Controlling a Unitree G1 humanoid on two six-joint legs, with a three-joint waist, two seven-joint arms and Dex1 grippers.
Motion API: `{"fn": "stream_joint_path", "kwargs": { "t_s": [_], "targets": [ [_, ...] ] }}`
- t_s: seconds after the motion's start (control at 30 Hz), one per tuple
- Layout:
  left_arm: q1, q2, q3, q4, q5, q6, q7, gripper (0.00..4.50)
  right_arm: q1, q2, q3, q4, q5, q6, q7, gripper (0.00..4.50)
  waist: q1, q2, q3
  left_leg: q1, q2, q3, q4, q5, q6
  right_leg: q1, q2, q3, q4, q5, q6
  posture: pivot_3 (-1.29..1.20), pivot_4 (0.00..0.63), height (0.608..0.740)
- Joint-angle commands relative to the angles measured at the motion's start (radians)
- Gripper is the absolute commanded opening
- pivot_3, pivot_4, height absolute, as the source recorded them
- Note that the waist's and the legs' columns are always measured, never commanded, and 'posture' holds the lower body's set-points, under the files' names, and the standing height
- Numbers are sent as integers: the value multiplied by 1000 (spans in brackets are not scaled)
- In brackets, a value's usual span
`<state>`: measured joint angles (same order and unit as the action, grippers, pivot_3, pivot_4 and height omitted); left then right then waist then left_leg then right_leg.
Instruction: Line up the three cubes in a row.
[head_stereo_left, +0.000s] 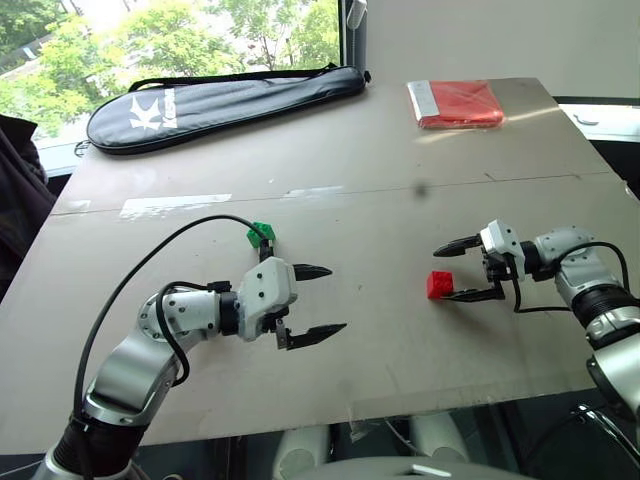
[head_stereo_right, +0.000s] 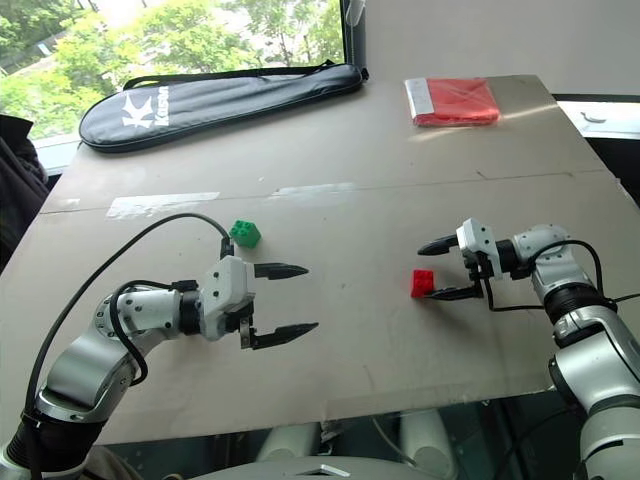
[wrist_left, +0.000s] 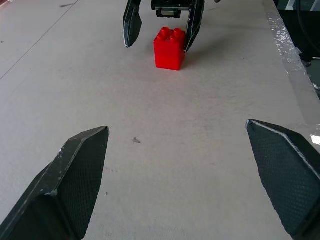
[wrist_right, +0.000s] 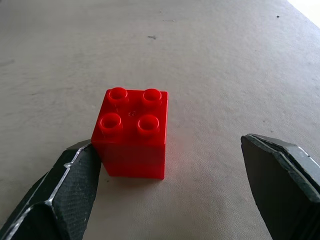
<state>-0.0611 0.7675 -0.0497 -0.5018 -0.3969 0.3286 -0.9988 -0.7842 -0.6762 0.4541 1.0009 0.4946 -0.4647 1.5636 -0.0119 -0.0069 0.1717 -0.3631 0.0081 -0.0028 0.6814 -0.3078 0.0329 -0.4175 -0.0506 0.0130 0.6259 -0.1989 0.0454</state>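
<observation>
Right hand (head_stereo_left: 463, 270) released, finger touching red cube (head_stereo_left: 439, 285) at frame right — retreat may drag it. Left hand (head_stereo_left: 320, 300) released, green cube (head_stereo_left: 261, 235) close behind — swing could knock it.

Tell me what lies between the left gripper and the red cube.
Nothing: in the left wrist view, bare tabletop runs from the left gripper to the red cube.

The right end effector (head_stereo_left: 456, 270) is spreading wide around the red cube (head_stereo_left: 439, 285) standing on the surface (head_stereo_left: 400, 190), while the green cube (head_stereo_left: 261, 235) is sitting beside the open left end effector (head_stereo_left: 322, 300).
</observation>
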Motion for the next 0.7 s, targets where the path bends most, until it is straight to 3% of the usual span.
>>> {"fn": "stream_joint_path", "kwargs": {
  "t_s": [0.03, 0.33, 0.43, 0.57, 0.7],
  "targets": [
    [-19, 2, 5, -29, -15, -4, -6, 4500, -22, 0, -49, 21, -23, -27, 51, 4468, 0, 0, 0, 0, 0, 0, 0, 0, 0, 0, 0, 0, 0, 0, 0, 0, 150, 740],
    [-30, -2, 3, -25, -12, -5, -9, 4500, 0, -3, -71, 24, -42, -48, 51, 4468, -2, 0, 0, 0, 0, 0, 0, 0, 0, 0, 0, 0, 0, 0, 0, 0, 150, 740],
    [19, -14, 56, -71, -54, 16, 25, 4500, 24, -29, -92, -29, 3, -22, 51, 4468, -2, 0, 0, 0, 0, 0, 0, 0, 0, 0, 0, 0, 0, 0, 0, 0, 150, 740],
    [137, -72, 155, -162, -103, 26, 123, 4500, 98, -84, -148, -154, 91, 52, 51, 4468, -1, 1, 1, -1, 0, 0, 0, 0, 0, -1, -2, 0, 0, 2, 4, 0, 150, 740],
    [315, -212, 273, -234, -99, -14, 290, 4500, 246, -122, -274, -347, 218, 191, 51, 4468, 2, 1, 1, -1, 0, -1, 0, -1, 0, 0, -6, 1, -1, 2, 4, 0, 150, 740]
  ]
}}
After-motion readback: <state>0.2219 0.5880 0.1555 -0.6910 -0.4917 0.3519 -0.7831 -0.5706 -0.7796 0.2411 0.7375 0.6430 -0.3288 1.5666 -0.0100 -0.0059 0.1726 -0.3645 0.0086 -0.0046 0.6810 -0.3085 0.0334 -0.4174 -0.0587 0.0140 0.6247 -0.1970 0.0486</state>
